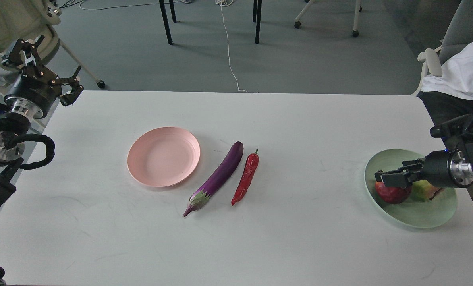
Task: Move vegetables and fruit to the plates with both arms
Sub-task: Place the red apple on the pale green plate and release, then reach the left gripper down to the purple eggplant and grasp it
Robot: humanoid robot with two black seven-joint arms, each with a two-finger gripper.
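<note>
The white worktop [260, 246] fills the lower part of the view, its near edge bare and lightly scuffed. The right pincer [383, 178] reaches in from the right edge and hangs over the mint green plate [415, 218], which sits at the worktop's right side. Directly under the pincer's tips lies the pomegranate [393, 194]; the dark fingers sit right above its top, but whether they are spread, pressed together or pinching the fruit cannot be told from this angle. Just behind the pomegranate, toward the wrist of that arm, the yellow-green pear-like fruit [425, 190] rests in the same plate, touching or nearly touching the pomegranate.

Well to the left of the right pincer, near the middle of the worktop, the red chili pepper [246, 178] and the purple eggplant [218, 176] lie side by side on a slant, close but apart, the eggplant's stem toward the camera and the chili's away from it. Just left of the eggplant sits the pink plate [163, 157].

The left pincer [67, 85] is raised at the far left corner of the worktop, well apart from the pink plate, its fingers spread and pinching nothing.
</note>
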